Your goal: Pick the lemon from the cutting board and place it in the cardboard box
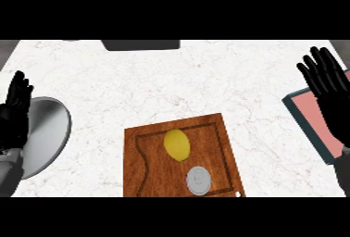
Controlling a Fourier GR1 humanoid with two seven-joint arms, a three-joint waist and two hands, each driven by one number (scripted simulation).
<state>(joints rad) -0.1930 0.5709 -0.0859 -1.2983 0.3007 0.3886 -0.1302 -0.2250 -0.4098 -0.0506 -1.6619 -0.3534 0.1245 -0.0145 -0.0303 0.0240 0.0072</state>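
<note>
A yellow lemon [177,144] lies on the brown wooden cutting board [147,139] in the lower middle of the head view. At the right edge sits a box [311,121] with a pink inside and a dark teal rim, partly hidden by my right hand. That right hand [330,95] is open, fingers up, resting over the box. Against the left edge rests my left hand [15,111], also open with fingers up. Both hands are well away from the lemon.
A small grey round lid-like object [198,180] lies on the board just below the lemon. A grey plate [49,132] sits at the left, partly under my left hand. A dark flat object [141,44] lies at the counter's far edge.
</note>
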